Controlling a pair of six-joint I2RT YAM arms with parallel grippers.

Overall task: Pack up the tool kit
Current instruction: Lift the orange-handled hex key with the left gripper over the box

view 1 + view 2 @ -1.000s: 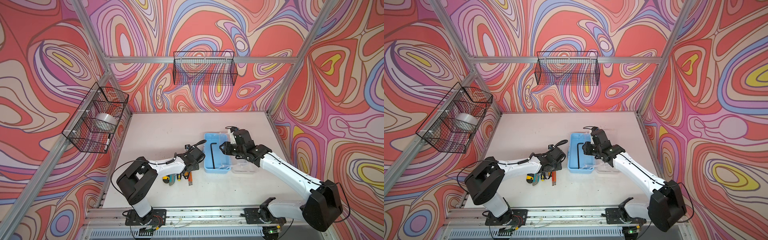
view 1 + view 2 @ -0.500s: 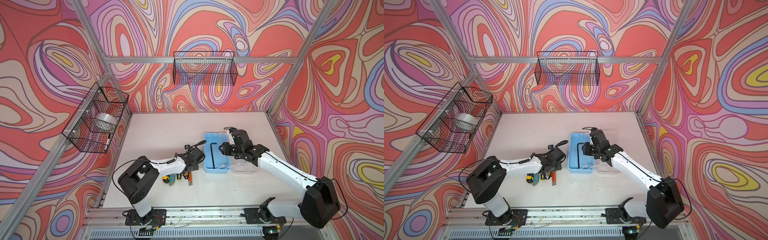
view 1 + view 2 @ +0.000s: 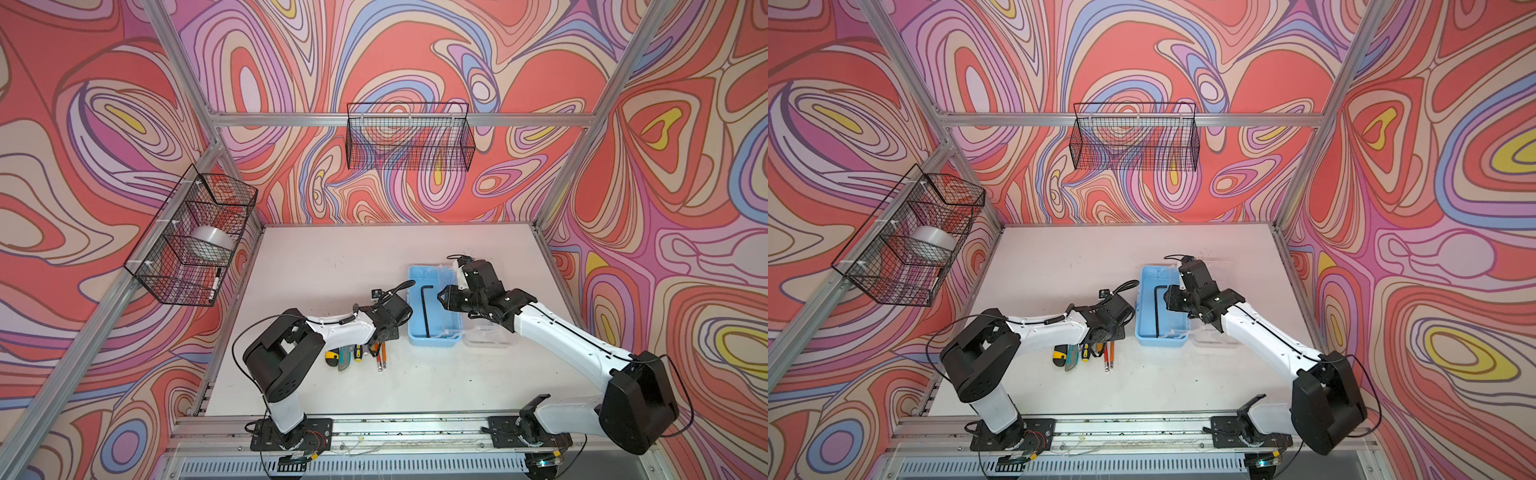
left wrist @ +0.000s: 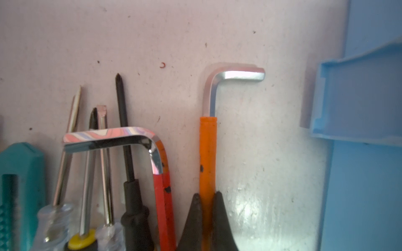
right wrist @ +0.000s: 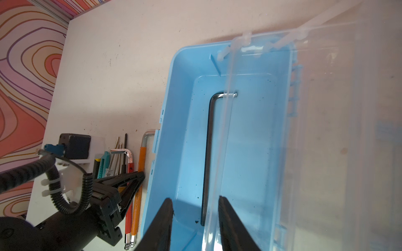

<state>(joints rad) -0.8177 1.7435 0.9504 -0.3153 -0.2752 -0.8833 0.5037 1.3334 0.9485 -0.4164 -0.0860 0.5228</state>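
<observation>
The tool kit's light-blue case (image 3: 434, 341) (image 3: 1160, 338) stands open at mid-table with a black hex key (image 3: 425, 307) (image 5: 208, 141) inside. Its clear lid (image 3: 490, 336) (image 5: 326, 130) hangs off the right side. My right gripper (image 3: 442, 297) (image 5: 195, 201) hovers open over the case, and the lid's edge runs between its fingers. Left of the case lie utility knives (image 3: 338, 358), screwdrivers (image 4: 124, 130), a red-sleeved hex key (image 4: 162, 184) and an orange-sleeved hex key (image 4: 207, 152) (image 5: 139, 173). My left gripper (image 4: 207, 194) (image 3: 381, 337) is shut on the orange sleeve, which lies on the table.
A black wire basket (image 3: 409, 137) hangs on the back wall. Another basket (image 3: 166, 266) on the left wall holds a tape roll (image 3: 208, 241) and a marker. Aluminium frame posts stand at the table's corners and a rail (image 3: 374, 424) runs along the front.
My left gripper has closed onto the orange-sleeved hex key. The right arm has shifted only slightly over the case.
</observation>
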